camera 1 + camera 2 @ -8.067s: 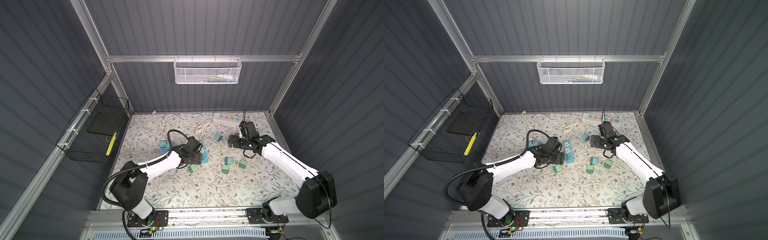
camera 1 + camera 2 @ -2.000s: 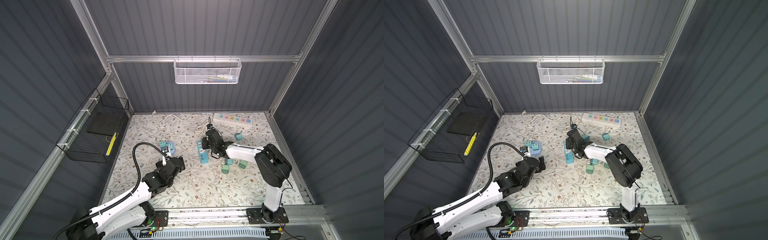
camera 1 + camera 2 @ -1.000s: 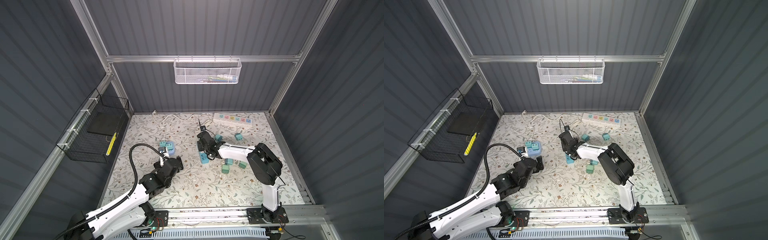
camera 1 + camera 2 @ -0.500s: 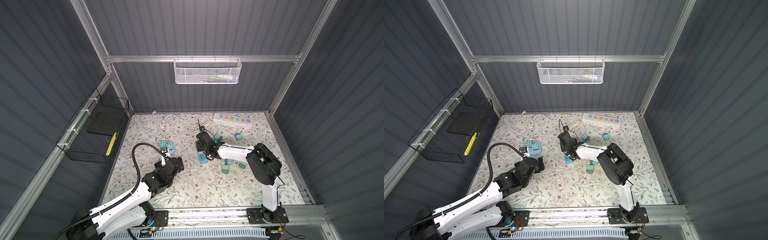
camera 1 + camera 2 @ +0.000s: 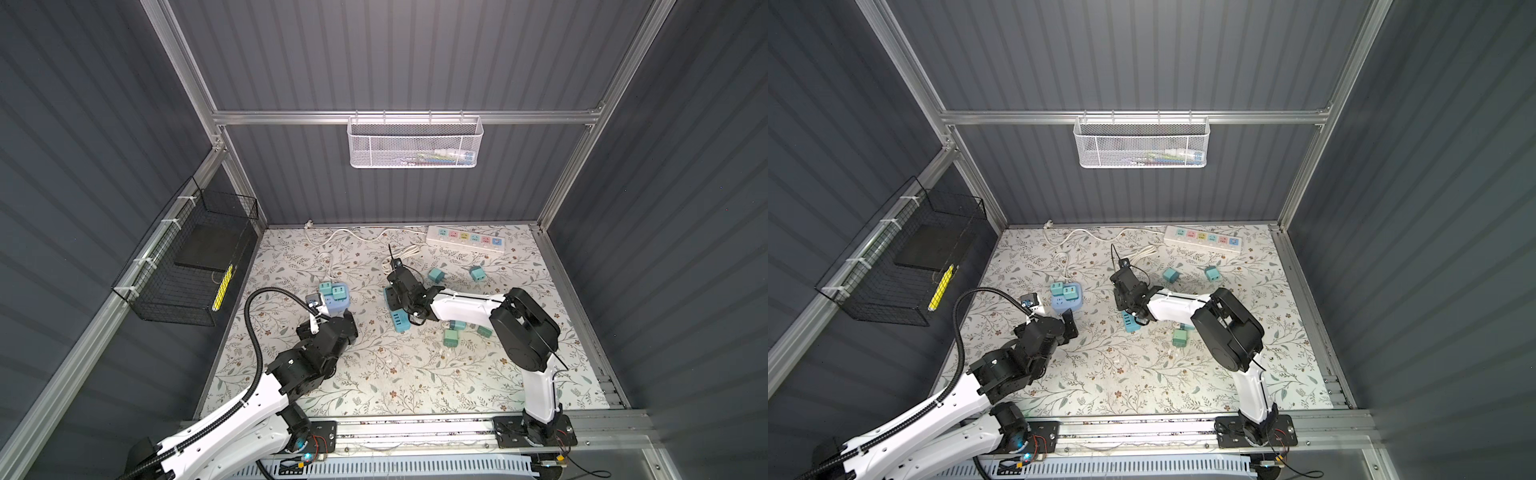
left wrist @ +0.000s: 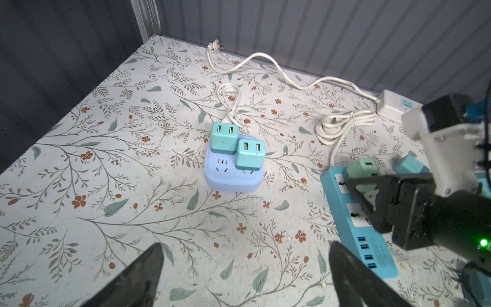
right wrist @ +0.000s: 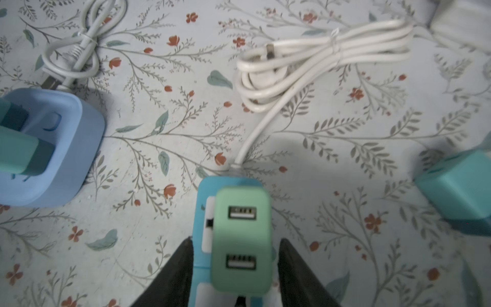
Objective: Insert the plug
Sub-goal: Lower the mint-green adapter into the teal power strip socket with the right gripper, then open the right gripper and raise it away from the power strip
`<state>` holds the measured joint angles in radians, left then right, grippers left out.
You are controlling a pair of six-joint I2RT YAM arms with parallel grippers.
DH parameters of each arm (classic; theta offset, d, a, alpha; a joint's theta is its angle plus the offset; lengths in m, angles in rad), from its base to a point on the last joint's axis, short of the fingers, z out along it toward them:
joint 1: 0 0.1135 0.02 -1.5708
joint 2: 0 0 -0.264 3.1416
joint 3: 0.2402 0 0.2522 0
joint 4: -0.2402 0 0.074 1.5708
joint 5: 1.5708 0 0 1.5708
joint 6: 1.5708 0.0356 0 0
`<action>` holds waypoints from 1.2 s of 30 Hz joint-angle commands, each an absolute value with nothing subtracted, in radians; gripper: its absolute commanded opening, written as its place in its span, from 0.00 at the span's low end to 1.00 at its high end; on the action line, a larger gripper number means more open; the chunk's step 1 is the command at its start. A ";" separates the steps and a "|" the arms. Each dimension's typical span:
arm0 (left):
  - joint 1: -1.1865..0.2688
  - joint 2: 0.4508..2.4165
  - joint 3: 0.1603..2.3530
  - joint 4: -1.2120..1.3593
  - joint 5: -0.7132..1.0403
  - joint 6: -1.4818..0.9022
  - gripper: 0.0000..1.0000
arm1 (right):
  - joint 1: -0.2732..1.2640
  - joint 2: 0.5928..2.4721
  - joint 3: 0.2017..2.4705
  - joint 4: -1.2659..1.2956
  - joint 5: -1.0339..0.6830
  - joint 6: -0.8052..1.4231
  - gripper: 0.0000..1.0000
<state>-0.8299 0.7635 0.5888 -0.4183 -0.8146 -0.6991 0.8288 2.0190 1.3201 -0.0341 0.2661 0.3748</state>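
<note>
In both top views three socket blocks are lying on the desk (image 5: pixel 395 374): white strip (image 5: pixel 465 240), blue strip (image 5: pixel 399 322) and pale cube (image 5: pixel 334 301). The desk's front edge is lying bare.

Left wrist: the left end effector (image 6: pixel 245 247) is gaping wide, holding nothing. Two teal adapters (image 6: pixel 223 138) are sitting in the cube.

Right wrist: the right end effector (image 7: pixel 236 242) is standing parted, clear of the one green plug (image 7: pixel 242 239), which is sitting in the blue strip's cable end.

Right gripper (image 7: pixel 235 242) jaws released green plug (image 6: pixel 362 170); were shut second ago.

Green plug (image 7: pixel 241 239) standing on blue power strip (image 7: pixel 203 191), between the parted fingers (image 7: pixel 175 273) of the right tool (image 7: pixel 235 240), narrowly clear of both. Coiled white cable (image 7: pixel 318 53) beyond, on flowered table (image 7: pixel 345 159). Pale blue socket block (image 7: pixel 66 148) off to one side.
</note>
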 commanded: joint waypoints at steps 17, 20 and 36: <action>-0.827 0.770 0.615 -0.386 -0.806 -0.661 0.99 | 0.746 1.971 1.409 -0.193 0.193 0.329 0.68; -0.826 0.769 0.614 -0.399 -0.802 -0.668 0.99 | 0.746 1.985 1.390 -0.186 0.203 0.352 0.68; -0.826 0.838 0.625 -0.319 -0.746 -0.617 1.00 | 0.603 1.799 1.319 -0.272 0.159 0.355 0.72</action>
<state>-0.8299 0.8314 0.5900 -0.3496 -0.7650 -0.6418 0.6746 1.8145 1.3201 -0.1974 0.1776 0.3584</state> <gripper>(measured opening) 0.997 0.722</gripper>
